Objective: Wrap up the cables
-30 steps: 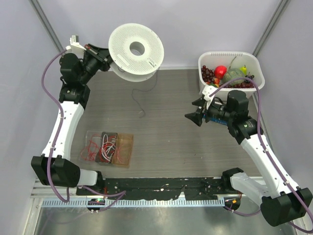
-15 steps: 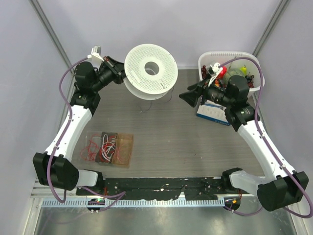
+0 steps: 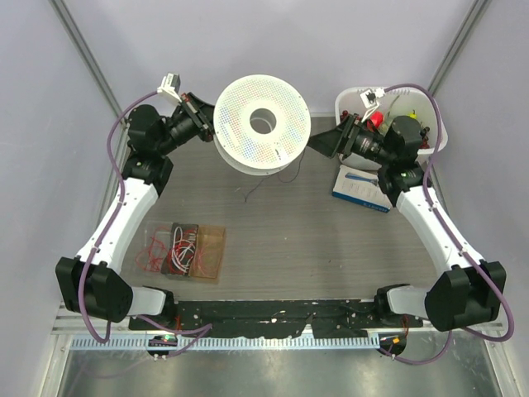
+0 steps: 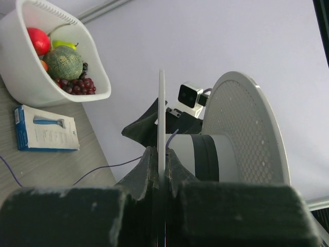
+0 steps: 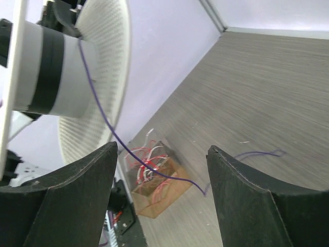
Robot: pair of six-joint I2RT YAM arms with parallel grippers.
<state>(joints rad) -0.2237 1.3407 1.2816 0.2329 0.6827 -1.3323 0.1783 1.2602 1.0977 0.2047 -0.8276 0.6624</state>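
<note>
The round white perforated spool (image 3: 248, 141) hangs in the air over the far middle of the table. My left gripper (image 3: 211, 126) is shut on the edge of one flange (image 4: 161, 118), seen edge-on in the left wrist view between the closed fingers. A dark band of wound wire (image 4: 208, 157) sits on the spool's core. The thin dark wire (image 5: 105, 121) runs off the core, hangs down and trails on the table (image 3: 248, 193). My right gripper (image 3: 318, 145) is open just right of the spool. The wire passes between its spread fingers (image 5: 162, 149) without being held.
A white basket (image 3: 436, 142) of fruit stands at the far right, with a blue and white box (image 3: 359, 188) in front of it. A clear box of red and white ties (image 3: 183, 251) lies at the near left.
My left gripper has carried the spool to the right, toward the middle. My right gripper has swung up and toward the far side, from mid-table to beside the spool, uncovering the blue box.
</note>
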